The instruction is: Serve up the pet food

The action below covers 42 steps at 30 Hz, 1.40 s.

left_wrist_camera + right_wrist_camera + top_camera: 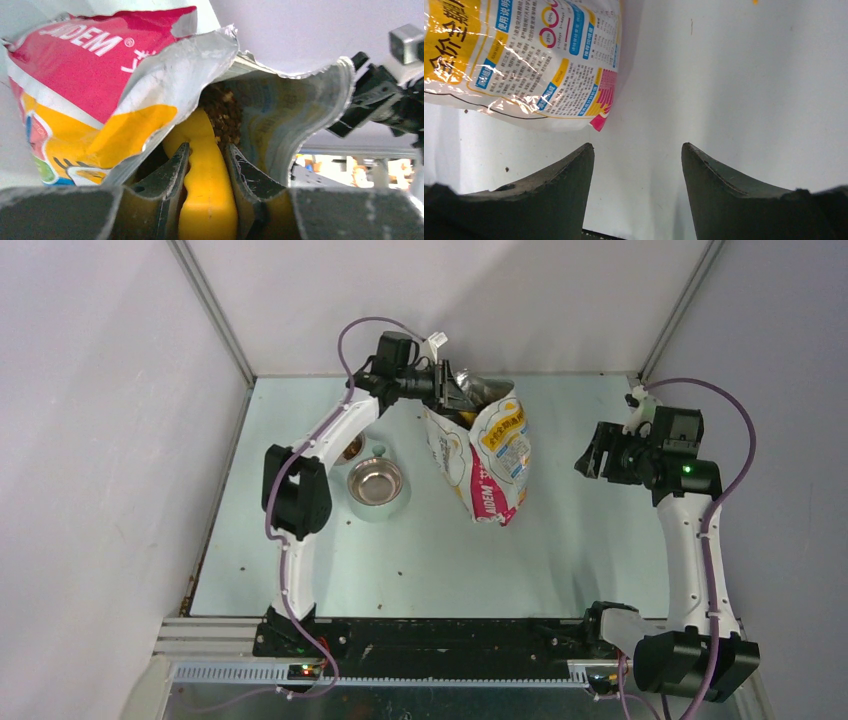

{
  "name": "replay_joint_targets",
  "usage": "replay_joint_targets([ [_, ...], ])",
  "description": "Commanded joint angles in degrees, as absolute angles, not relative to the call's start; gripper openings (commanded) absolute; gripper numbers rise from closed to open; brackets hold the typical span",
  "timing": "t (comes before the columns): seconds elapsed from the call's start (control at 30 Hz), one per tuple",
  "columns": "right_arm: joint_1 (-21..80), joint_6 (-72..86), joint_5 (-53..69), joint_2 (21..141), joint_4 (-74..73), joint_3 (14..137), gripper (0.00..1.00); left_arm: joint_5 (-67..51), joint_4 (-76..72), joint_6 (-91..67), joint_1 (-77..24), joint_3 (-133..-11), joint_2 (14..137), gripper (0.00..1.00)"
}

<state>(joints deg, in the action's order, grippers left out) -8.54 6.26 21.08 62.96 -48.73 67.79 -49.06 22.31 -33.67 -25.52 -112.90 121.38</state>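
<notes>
- Steel bowl (377, 483): round, shiny and upright on the pale table (560, 560), just beside my left forearm and well left of the bag. Its inside looks bare in the top view.
- Second bowl (352, 448): mostly hidden behind my left forearm. Something brown shows in it, but I cannot tell what.
- Left pincer (207, 150): raised at the bag's open mouth and pointing into it. My two fingers (172, 172) are clenched on the stem of a yellow scoop (207, 210), one on each side.
- Yellow scoop: its far end reaches into the bag and is covered by the torn foil edge.
- Pet food (223, 112): small brown kibble pieces inside the bag, directly beyond the scoop's tip and against the silver lining.
- Bag (490, 455): printed white, yellow and pink. It stands near the table's middle, its top torn open and its foil lips spread.
- Right pincer (638, 147): released, with the fingers spread wide and nothing between them. It hangs over bare table, well right of the bag, and the bag's lower corner shows at the upper left of its camera view.
</notes>
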Motion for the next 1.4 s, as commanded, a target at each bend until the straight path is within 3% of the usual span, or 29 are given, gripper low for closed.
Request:
replay_joint_targets([
  [0.0, -9.11, 4.48, 19.73, 63.10, -49.19, 70.22, 0.67, -58.38, 16.38, -44.82, -24.04, -111.91, 114.41, 0.00],
  [0.97, -9.79, 0.23, 15.43, 63.55, -52.78, 71.73, 0.67, -55.45, 10.53, -54.23, -11.24, -100.40, 105.05, 0.00],
  [1.1, -9.84, 0.11, 14.69, 63.61, -52.99, 71.77, 0.67, -54.22, 9.31, -53.02, -11.75, -102.81, 105.20, 0.00],
  [1.23, -9.93, -1.56, 14.38, 63.72, -53.39, 72.04, 0.67, -49.43, 20.45, -41.90, -14.11, -112.52, 107.66, 0.00],
  [1.37, -10.17, -1.88, 14.33, 63.70, -53.63, 72.08, 0.67, -52.02, 13.92, -49.43, -13.64, -109.63, 108.03, 0.00],
])
